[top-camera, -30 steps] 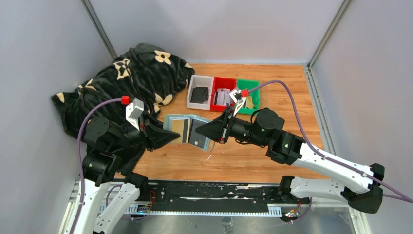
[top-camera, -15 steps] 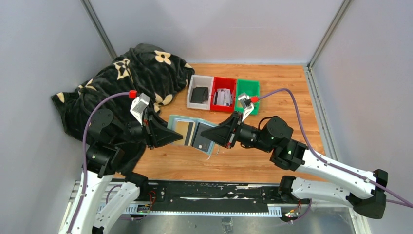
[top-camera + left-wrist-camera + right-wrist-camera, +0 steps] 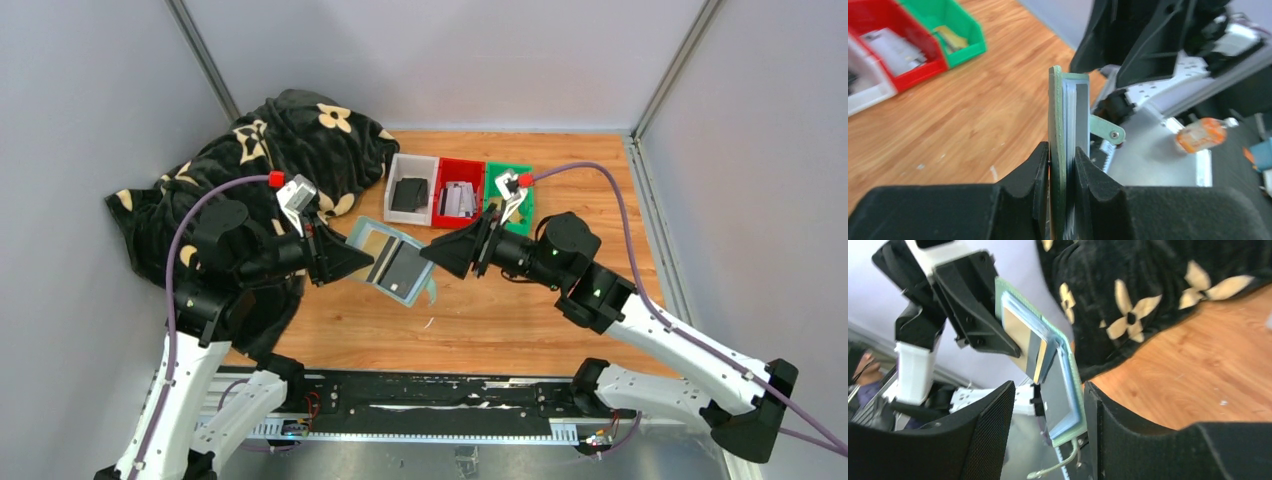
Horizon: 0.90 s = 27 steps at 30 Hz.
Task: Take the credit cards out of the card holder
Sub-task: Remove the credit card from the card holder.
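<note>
The sage-green card holder point(image 3: 398, 264) is open and held tilted above the table, paler teal inside. A gold card point(image 3: 374, 246) and a dark grey card point(image 3: 407, 270) sit in its slots. My left gripper point(image 3: 350, 262) is shut on the holder's left edge; in the left wrist view the holder point(image 3: 1059, 115) stands edge-on between the jaws point(image 3: 1062, 159), its tab point(image 3: 1105, 131) hanging right. My right gripper point(image 3: 434, 250) is open at the holder's right edge. In the right wrist view that edge point(image 3: 1074, 390) lies between the spread fingers point(image 3: 1048, 390), close to the right finger, with the gold card point(image 3: 1020, 335) beyond.
White point(image 3: 396, 205), red point(image 3: 440, 212) and green point(image 3: 522, 180) trays stand in a row behind the holder, each with cards inside. A black flowered blanket point(image 3: 270, 150) is heaped at the back left, under my left arm. Grey walls close in the wooden table point(image 3: 590, 190).
The holder has been tilted, its right edge now lower. My left gripper turned with it. My right gripper drew back to the right.
</note>
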Each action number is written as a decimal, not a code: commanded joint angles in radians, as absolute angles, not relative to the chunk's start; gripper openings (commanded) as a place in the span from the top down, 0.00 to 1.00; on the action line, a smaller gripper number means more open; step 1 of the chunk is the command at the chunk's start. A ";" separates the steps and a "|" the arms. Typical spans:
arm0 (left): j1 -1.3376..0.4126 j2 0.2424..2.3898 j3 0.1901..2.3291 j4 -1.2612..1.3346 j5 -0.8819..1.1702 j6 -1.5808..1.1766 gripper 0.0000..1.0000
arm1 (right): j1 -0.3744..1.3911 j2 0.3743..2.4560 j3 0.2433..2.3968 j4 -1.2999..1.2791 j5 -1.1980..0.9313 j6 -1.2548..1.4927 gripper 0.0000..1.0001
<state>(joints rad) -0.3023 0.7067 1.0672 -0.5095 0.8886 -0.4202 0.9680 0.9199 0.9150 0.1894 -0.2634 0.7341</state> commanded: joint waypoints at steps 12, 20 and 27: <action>-0.298 0.802 1.121 -0.680 0.678 -0.292 1.00 | 0.845 1.103 0.991 0.325 -0.609 0.915 0.41; -0.298 0.766 1.088 -0.509 0.736 -0.451 1.00 | 0.848 1.163 0.928 0.464 -0.657 0.977 0.42; -0.298 0.754 1.045 -0.370 0.772 -0.591 1.00 | 0.856 1.217 0.924 0.537 -0.670 1.007 0.44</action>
<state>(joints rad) -0.3023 0.7597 1.0550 -0.5079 0.7254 -0.4835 0.8524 1.1973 0.9333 0.4541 -0.6388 0.9768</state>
